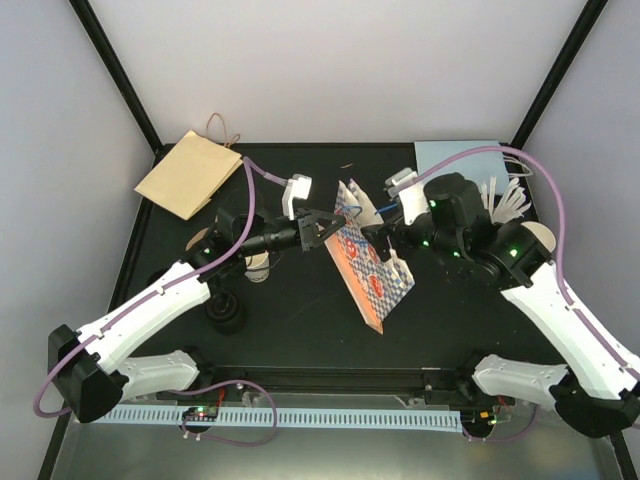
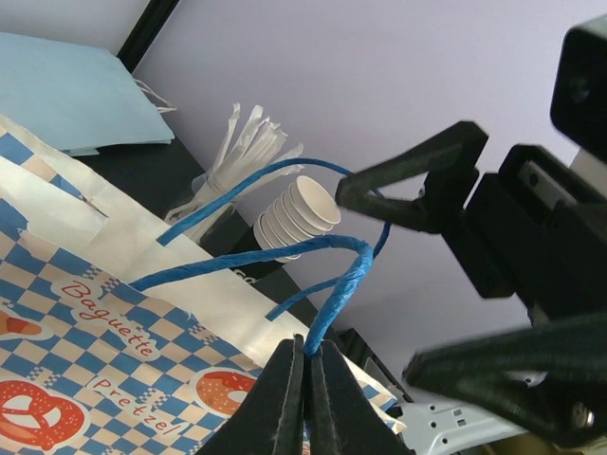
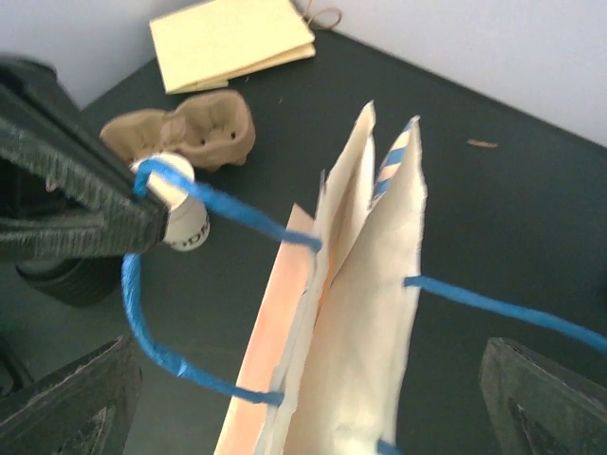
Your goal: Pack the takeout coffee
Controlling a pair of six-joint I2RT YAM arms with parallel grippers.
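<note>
Handles first, it seems: the left fingers (image 2: 272,403) are pressing together on one blue handle (image 2: 341,284) of the pretzel-print bag (image 1: 372,268), tipping it up mid-air so its mouth is parting a little. The right fingers (image 3: 545,398) are hanging spread wide by the other handle (image 3: 493,308), probably to pull it open. A white cup (image 1: 258,266) is standing outside the bag, beside the left arm (image 1: 150,310).

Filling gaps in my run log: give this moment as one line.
left fingers: shut on blue handle | right fingers: open, empty | paper bag: tilted in the air
</note>
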